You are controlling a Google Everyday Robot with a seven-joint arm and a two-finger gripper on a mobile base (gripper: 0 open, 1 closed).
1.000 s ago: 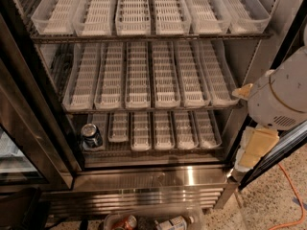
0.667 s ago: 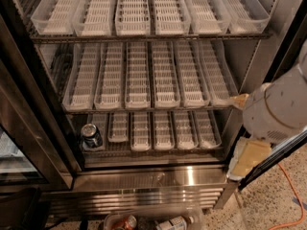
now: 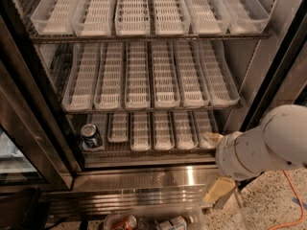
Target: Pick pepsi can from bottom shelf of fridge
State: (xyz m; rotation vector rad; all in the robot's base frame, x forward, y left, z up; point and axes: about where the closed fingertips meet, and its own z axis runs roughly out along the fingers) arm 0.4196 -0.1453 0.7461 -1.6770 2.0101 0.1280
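Evidently approach step: end effector [image 3: 210, 139], gripper open, sits lower right at the bottom shelf's [image 3: 153, 153] right end, well apart from can [image 3: 90, 135] upright at shelf's left end; next move likely needs a leftward reach.

Speckled pale terrazzo floor [image 3: 271, 202] shows at five o'clock, an orange cable [image 3: 293, 189] snaking across it. At six o'clock sits a clear plastic bin [image 3: 192, 211] of clutter. The gripper [image 3: 217, 188] hangs at four o'clock.
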